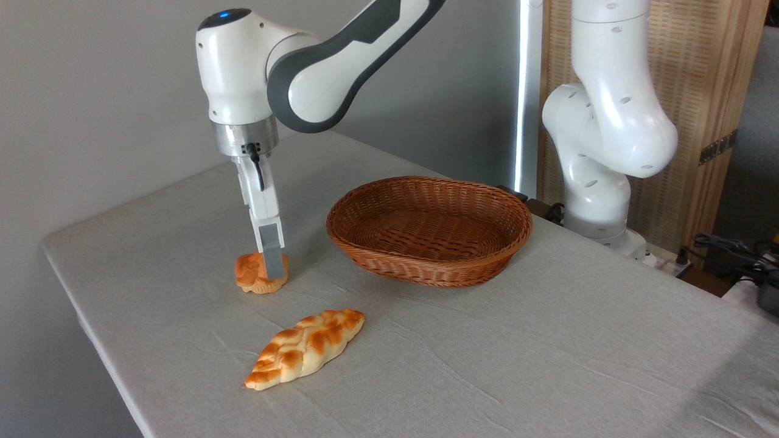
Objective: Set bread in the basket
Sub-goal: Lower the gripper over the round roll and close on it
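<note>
The basket (429, 231) is taken as the landmark, and nothing is seen inside it, so the delivery is not yet made. The bread (260, 274) is found on the table (548, 365) just to the left of the basket, apart from its rim. The gripper (272, 267) is lowered over the bun, with one grey finger (273, 252) seen against its near side. Whether the fingers are pinched on the bun or merely spread around it cannot be told, since the far finger is hidden. The lift and carry to the right are judged to remain. The bun is round, so no long axis is shown; its glazed top is turned upward. A braided loaf (305, 348) is left lying in front of the basket, to its left.
</note>
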